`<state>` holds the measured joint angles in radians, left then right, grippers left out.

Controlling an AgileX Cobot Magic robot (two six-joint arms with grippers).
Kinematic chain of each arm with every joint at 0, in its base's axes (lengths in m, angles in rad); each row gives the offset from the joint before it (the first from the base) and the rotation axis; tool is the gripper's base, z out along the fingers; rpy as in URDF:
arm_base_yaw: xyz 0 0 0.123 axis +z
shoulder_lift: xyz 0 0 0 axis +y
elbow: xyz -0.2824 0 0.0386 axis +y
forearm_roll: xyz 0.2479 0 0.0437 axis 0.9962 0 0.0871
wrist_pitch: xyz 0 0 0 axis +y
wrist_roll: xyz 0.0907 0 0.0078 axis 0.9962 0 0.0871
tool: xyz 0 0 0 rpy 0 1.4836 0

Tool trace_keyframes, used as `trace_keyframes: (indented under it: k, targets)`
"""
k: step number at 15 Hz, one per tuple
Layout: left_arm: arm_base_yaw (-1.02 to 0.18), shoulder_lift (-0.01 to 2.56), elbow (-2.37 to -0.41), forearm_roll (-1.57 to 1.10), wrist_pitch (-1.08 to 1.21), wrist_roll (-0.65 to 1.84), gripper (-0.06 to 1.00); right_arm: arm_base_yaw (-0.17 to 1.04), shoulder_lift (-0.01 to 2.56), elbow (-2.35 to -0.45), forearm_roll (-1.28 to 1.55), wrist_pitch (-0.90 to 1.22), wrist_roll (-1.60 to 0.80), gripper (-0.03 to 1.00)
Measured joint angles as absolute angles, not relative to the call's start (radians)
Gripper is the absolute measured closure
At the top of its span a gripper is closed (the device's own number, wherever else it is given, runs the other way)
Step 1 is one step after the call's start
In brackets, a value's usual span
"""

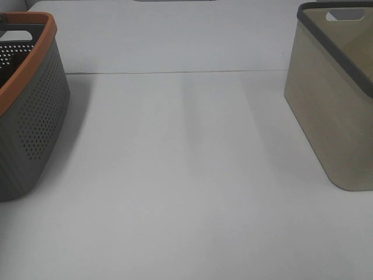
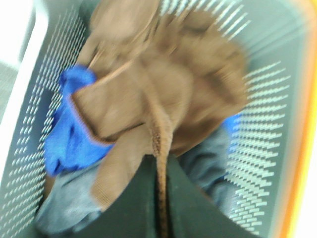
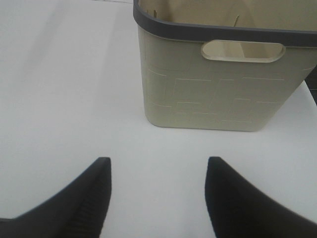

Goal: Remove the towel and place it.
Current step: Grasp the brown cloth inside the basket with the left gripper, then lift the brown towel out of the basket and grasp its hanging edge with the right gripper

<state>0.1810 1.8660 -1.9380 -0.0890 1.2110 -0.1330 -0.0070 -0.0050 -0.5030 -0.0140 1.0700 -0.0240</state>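
Inside the grey basket [image 1: 35, 116] at the frame's left edge, the left gripper [image 2: 159, 173] pinches a fold of the brown towel [image 2: 168, 84], while the right gripper [image 3: 157, 196] is partly open before the beige basket [image 3: 218, 94].

Place is reading as a staged test bench set up for laundry handling: a plain white table [image 1: 186, 175] with one seam [image 1: 175, 73] running across it is filling the whole high view. Two household laundry baskets are sitting at its opposite sides, a grey perforated basket [image 1: 35, 116] with an orange rim on the left and a beige basket [image 1: 332, 111] with a dark grey rim on the right. Inside the grey one, a brown towel [image 2: 163, 84], a blue cloth [image 2: 69, 134] and a grey cloth [image 2: 64, 203] are bunching together.
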Motion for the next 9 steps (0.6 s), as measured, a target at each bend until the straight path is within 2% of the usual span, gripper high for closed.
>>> trace_keyframes:
  k: [9]
  targets:
    - [0.015,1.831,-2.258,-0.108,1.216,-0.180,0.94,-0.007,-0.005,-0.503,-0.014,1.070,-0.024,0.41]
